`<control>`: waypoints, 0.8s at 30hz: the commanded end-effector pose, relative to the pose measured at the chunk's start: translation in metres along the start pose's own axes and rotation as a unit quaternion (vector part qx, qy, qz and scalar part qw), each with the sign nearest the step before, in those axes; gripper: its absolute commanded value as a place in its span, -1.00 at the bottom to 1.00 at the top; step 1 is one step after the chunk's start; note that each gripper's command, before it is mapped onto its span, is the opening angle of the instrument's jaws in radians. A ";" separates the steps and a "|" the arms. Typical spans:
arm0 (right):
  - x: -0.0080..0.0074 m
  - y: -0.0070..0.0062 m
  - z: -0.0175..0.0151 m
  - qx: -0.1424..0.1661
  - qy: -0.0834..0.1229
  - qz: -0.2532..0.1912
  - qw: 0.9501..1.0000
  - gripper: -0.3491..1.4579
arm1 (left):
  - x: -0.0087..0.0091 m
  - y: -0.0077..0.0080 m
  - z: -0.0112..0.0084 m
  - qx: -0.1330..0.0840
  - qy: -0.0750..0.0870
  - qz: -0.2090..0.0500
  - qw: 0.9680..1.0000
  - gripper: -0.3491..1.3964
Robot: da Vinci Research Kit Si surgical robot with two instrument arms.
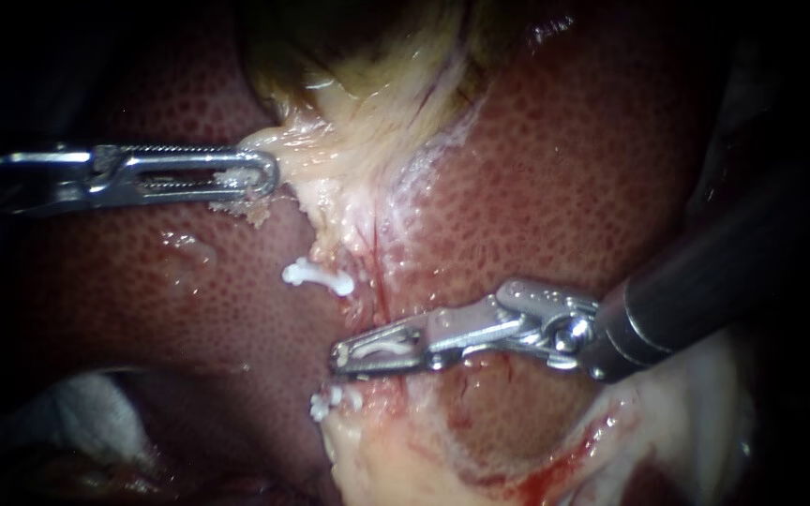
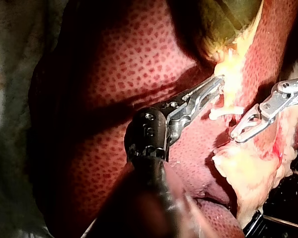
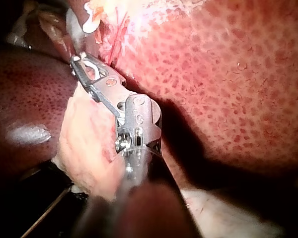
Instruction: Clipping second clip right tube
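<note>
Left instrument (image 1: pixel 269 174) reaches in level from the left, jaws clamped flat on the edge of the pale tissue (image 1: pixel 330 159) that hangs below the gallbladder (image 1: pixel 377 37), drawing that edge out sideways over the liver (image 1: pixel 564 187); the left wrist view shows the same bite, toothed jaws pressed onto the yellowish strand; right instrument (image 1: pixel 341 356) comes in from the right, low across the field, its jaws holding a loaded clip (image 1: pixel 382 348), a white curve showing through the jaw windows with only a narrow gap between the two sides; the right tube (image 1: pixel 382 286), a thin reddish line, runs down from the pale tissue along the liver and meets those jaws about halfway along them; whether it lies between the jaws or just behind them, I cannot tell; the right wrist view shows the jaws tip-first at the red strands, the white clip seated inside; just left of the tube sits an upper clip (image 1: pixel 316 275), white, at the foot of the pale strand; a lower clip (image 1: pixel 323 403) lies just under the right instrument's tip, at the edge of the fatty tissue (image 1: pixel 405 459); white gauze (image 1: pixel 96 412) shows in the endoscope view's lower left corner.
</note>
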 end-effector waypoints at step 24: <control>0.0009 -0.0019 -0.0028 0.001 0.004 0.001 1.000 -0.22 | 0.0000 0.0000 -0.0001 0.000 0.000 0.000 1.000 -1.00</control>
